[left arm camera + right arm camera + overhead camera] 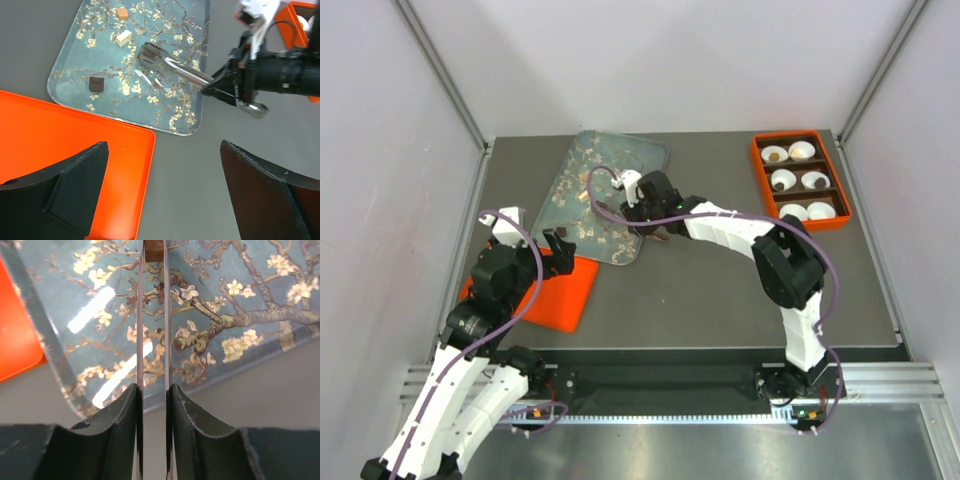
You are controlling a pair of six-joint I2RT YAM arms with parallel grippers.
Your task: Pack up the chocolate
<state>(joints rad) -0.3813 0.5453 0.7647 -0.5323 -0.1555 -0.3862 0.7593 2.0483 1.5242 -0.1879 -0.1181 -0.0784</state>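
Observation:
Three chocolate lumps lie on the blue floral tray (165, 20): a dark brown one (96, 84), a cream one (123, 38) and a tan one (122, 13). My right gripper (153, 390) is shut on the thin metal tongs (140, 315), also seen in the left wrist view (172, 65). The tong tips reach over the tray and pinch a brown lump (154, 250) at the frame's top edge. My left gripper (163, 147) is open and empty, over the edge of an orange lid (60, 140). An orange box (757, 165) at the back right holds white paper cups, four with chocolate (817, 182).
The floral tray (640, 155) lies at the table's back middle, with the right arm (730, 228) stretched to it from the right. The orange lid (565, 295) is at the front left. Grey walls stand on both sides.

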